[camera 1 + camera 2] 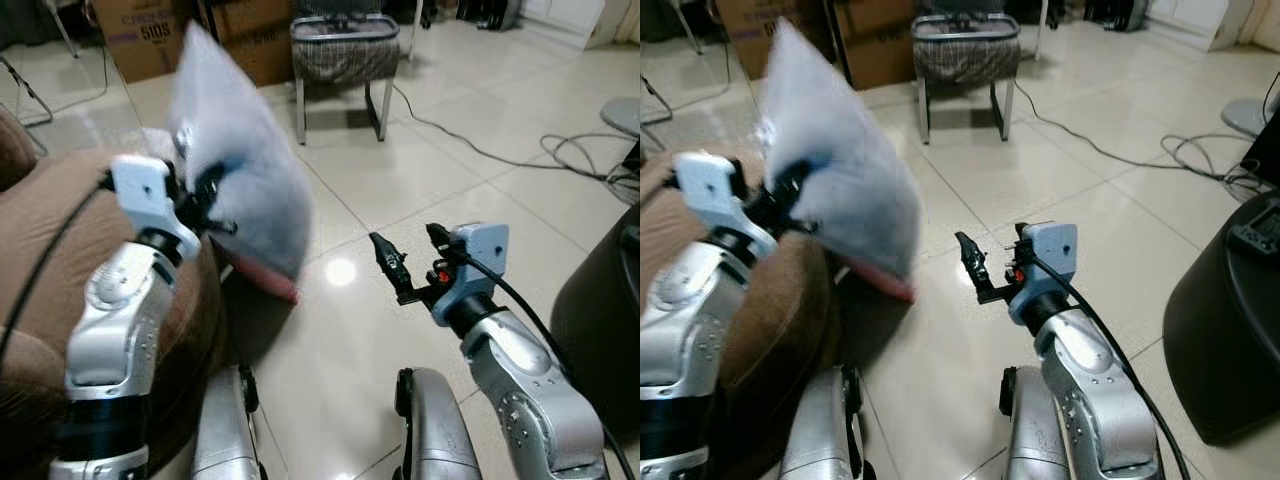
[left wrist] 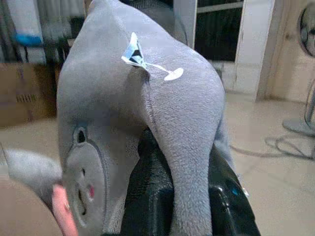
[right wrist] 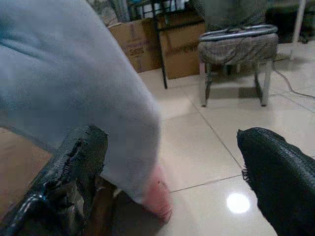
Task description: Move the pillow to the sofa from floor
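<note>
The left claw (image 1: pixel 205 205) is closed on a fold of the grey plush pillow (image 1: pixel 240 170); in the left wrist view the two black fingers (image 2: pixel 147 196) are seen pressed on both sides of a ridge of fabric, beside a seam with a small tag (image 2: pixel 134 51). The pillow is held by this ridge probably because the soft body is too thick to be gripped whole. It is lifted clear of the floor (image 1: pixel 420 190) and hangs in the air, tilted, with its pink lower edge (image 1: pixel 270 280) at about 5 o'clock from the claw. An embroidered face is visible on the pillow in the left wrist view.

At 7 to 9 o'clock from the left claw the brown sofa (image 1: pixel 40 260) is found, its arm just below and beside the pillow. The pillow is judged to be raised so high in order to pass over this arm; it is not yet laid on the seat.

The right claw (image 1: pixel 410 262) is held at 3 o'clock, apart from the pillow, with its fingers spread wide and nothing between them.

Farther out, at 12 o'clock, a stool (image 1: pixel 345 50) with checked fabric and cardboard boxes (image 1: pixel 150 35) are standing, and a cable (image 1: pixel 480 150) is lying on the tiles at 2 o'clock.
</note>
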Available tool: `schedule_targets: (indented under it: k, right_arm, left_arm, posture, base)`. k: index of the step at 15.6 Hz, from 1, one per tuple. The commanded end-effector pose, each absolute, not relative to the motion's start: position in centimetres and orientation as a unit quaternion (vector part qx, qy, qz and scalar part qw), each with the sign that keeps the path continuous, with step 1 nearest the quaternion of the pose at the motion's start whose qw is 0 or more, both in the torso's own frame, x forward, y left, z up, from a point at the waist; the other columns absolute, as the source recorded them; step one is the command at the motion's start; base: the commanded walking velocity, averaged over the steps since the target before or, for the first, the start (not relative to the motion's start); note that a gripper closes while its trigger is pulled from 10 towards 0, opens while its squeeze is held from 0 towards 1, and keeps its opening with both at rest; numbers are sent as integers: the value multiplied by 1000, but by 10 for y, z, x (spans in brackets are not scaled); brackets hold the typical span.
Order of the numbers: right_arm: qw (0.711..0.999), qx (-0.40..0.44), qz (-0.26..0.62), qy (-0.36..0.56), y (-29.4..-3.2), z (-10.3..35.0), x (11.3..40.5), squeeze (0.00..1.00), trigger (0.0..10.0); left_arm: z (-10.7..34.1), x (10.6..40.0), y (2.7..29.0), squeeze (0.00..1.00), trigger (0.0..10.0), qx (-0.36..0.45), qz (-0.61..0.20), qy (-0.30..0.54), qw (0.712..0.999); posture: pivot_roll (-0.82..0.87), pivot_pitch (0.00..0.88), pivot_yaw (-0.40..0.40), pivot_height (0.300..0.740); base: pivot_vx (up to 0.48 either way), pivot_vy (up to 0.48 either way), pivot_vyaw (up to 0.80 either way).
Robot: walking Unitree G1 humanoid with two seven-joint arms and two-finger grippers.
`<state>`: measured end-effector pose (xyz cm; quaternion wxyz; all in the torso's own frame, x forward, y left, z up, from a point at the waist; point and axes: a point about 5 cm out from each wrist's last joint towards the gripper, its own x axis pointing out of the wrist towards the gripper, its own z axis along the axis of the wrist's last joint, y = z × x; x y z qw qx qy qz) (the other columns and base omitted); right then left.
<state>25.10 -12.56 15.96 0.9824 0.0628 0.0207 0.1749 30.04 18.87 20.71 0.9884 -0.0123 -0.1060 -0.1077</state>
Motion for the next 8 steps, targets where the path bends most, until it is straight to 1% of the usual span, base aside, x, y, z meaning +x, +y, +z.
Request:
schedule_targets:
  k: [1,2,3,5,8]
  right_arm:
    - [983,61,173,17,-124,163,253,0,10000]
    - [984,59,168,16,-124,164,257,0,10000]
    - [984,58,165,15,-125,165,259,0,10000]
    - [987,55,148,6,-127,170,268,0,10000]
    - [989,50,140,5,-128,171,272,0,10000]
  left_arm:
    - [218,299,192,0,0,-2,-91,-127,988]
    - [222,297,193,0,7882,6,-64,-131,989]
    - [223,294,192,0,10000,13,-57,-133,989]
    - [221,283,193,0,10000,15,-26,-116,993]
    - [220,278,194,0,10000,63,-17,-116,991]
  posture:
    - [-92,0,49,562]
    - [-80,0,42,572]
    - [-72,0,37,577]
    - [-67,0,36,597]
    - [-63,0,31,617]
  base:
    - [0,0,0]
    - [0,0,0]
    - [0,0,0]
    - [0,0,0]
    - [0,0,0]
